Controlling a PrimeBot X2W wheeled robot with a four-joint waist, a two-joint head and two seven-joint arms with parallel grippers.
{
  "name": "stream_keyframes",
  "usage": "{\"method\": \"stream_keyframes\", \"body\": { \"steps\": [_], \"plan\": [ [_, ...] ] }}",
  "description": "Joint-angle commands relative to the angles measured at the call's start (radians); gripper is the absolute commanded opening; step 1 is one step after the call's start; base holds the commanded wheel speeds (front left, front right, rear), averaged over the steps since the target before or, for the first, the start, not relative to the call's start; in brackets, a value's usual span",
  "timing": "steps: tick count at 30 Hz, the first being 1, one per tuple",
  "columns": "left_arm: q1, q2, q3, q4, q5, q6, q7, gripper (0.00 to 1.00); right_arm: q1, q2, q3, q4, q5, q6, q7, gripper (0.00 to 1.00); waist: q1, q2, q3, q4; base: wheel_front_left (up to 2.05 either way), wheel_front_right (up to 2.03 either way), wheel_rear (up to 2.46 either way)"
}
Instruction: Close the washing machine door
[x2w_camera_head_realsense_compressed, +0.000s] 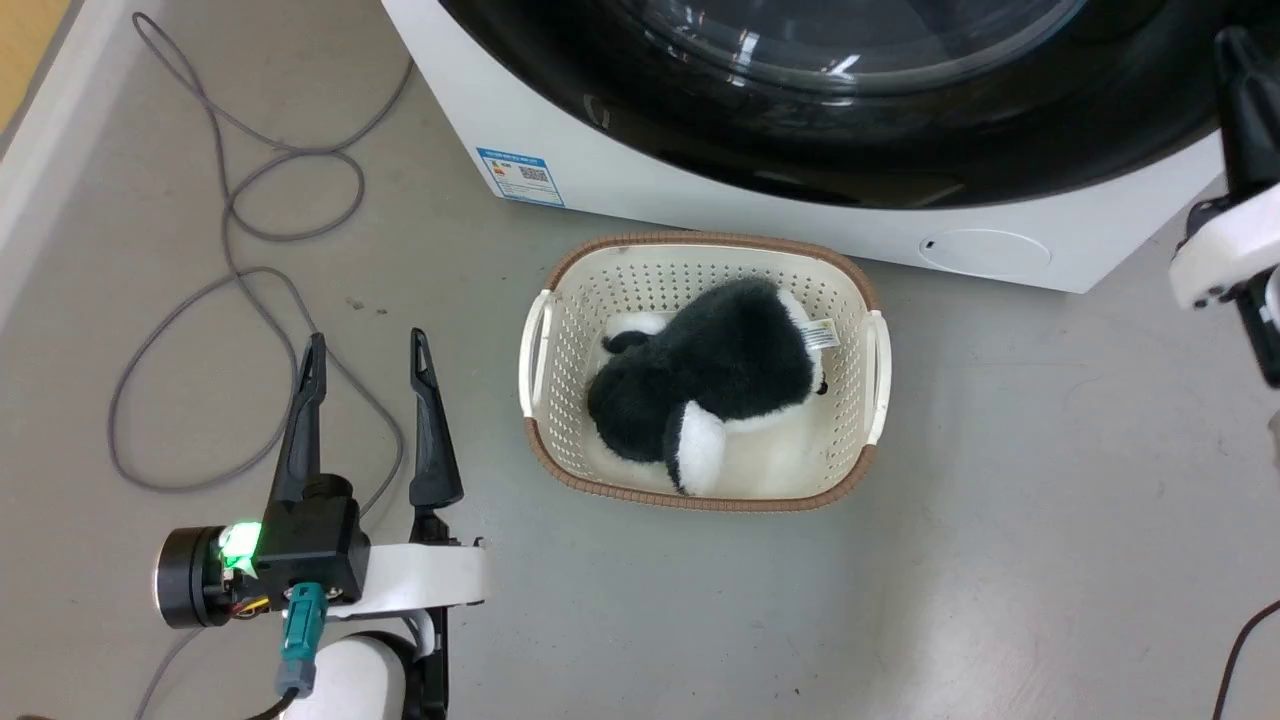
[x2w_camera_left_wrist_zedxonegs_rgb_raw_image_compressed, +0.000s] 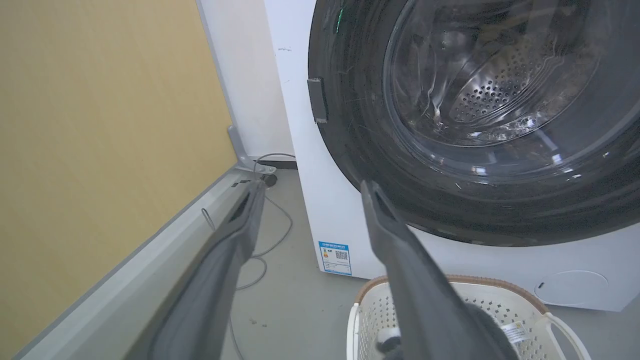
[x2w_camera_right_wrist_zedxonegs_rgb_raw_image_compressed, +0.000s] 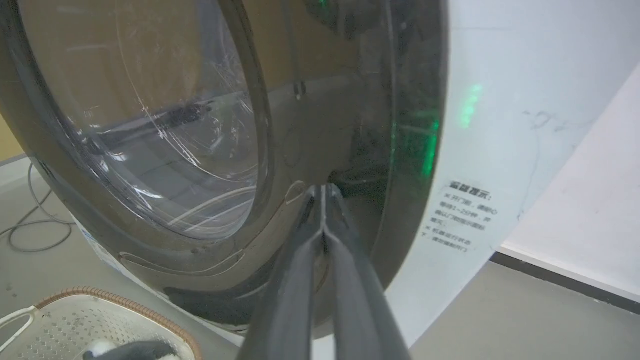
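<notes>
Washing machine door (x2w_camera_head_realsense_compressed: 700, 110) sits flush against the white washing machine (x2w_camera_head_realsense_compressed: 620, 180), behind the basket (x2w_camera_head_realsense_compressed: 560, 270). Right gripper (x2w_camera_right_wrist_zedxonegs_rgb_raw_image_compressed: 324, 189) is closed, its tips at the door's rim. Left gripper (x2w_camera_head_realsense_compressed: 366, 345) is open and empty.

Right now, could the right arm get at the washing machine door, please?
Probably yes: the shut right gripper points straight at the glossy black ring of the washing machine door, very close to it, with nothing between them.

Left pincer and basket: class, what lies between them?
Bare grey floor alone separates the open left pincer from the basket, shown in the head view.
</notes>
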Motion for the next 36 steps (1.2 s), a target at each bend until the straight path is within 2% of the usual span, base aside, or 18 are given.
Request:
{"method": "stream_keyframes", "body": {
  "steps": [1,7,12,16,23,26,32,33,34,36],
  "plan": [
    [-0.016,-0.005,0.002,0.003,0.002,0.003,-0.004,1.00,-0.026,-0.012,-0.009,0.018,-0.010,-0.001,-0.003,0.00,-0.0001,-0.0001,0.000,0.002,0.00,0.00,0.00],
    [-0.012,-0.008,0.007,0.004,0.005,0.003,-0.004,1.00,-0.056,0.002,-0.058,0.056,-0.046,-0.001,-0.003,0.00,-0.0001,-0.0001,-0.007,0.004,0.00,0.00,0.00],
    [0.003,-0.008,0.016,0.012,0.007,0.006,-0.004,1.00,0.000,0.027,-0.068,0.003,-0.048,-0.001,-0.003,0.00,-0.0001,-0.0001,-0.046,-0.008,0.00,0.00,0.00],
    [0.031,-0.002,0.028,0.023,0.008,0.005,-0.004,1.00,0.092,0.055,-0.077,-0.103,-0.041,-0.001,-0.003,0.00,-0.0001,-0.0001,-0.102,-0.039,0.00,0.00,0.00],
    [0.072,0.033,0.045,0.038,0.014,-0.013,-0.004,1.00,0.277,0.103,-0.049,-0.368,-0.035,-0.001,-0.003,0.00,-0.0001,-0.0001,-0.209,-0.111,0.00,0.00,0.00],
    [0.081,0.042,0.051,0.041,0.014,-0.017,-0.004,1.00,0.329,0.118,-0.043,-0.431,-0.029,-0.001,-0.003,0.00,-0.0001,-0.0001,-0.237,-0.133,0.00,0.00,0.00],
    [0.124,0.054,0.060,0.056,0.008,-0.026,-0.004,1.00,0.496,0.202,-0.054,-0.515,0.041,-0.001,-0.003,0.00,-0.0001,-0.0001,-0.313,-0.196,0.00,0.00,0.00],
    [0.132,0.055,0.062,0.057,0.008,-0.026,-0.004,1.00,0.519,0.213,-0.053,-0.516,0.057,-0.001,-0.003,0.31,-0.0001,-0.0001,-0.321,-0.206,0.00,0.00,0.00],
    [0.140,0.055,0.062,0.059,0.007,-0.027,-0.004,1.00,0.539,0.221,-0.048,-0.517,0.067,-0.001,-0.003,1.00,-0.0001,-0.0001,-0.329,-0.216,0.00,0.00,0.00],
    [0.156,0.054,0.065,0.061,0.003,-0.028,-0.004,1.00,0.573,0.234,-0.039,-0.521,0.084,-0.001,-0.003,1.00,-0.0001,-0.0001,-0.342,-0.235,0.00,0.00,0.00]
  ]
}}
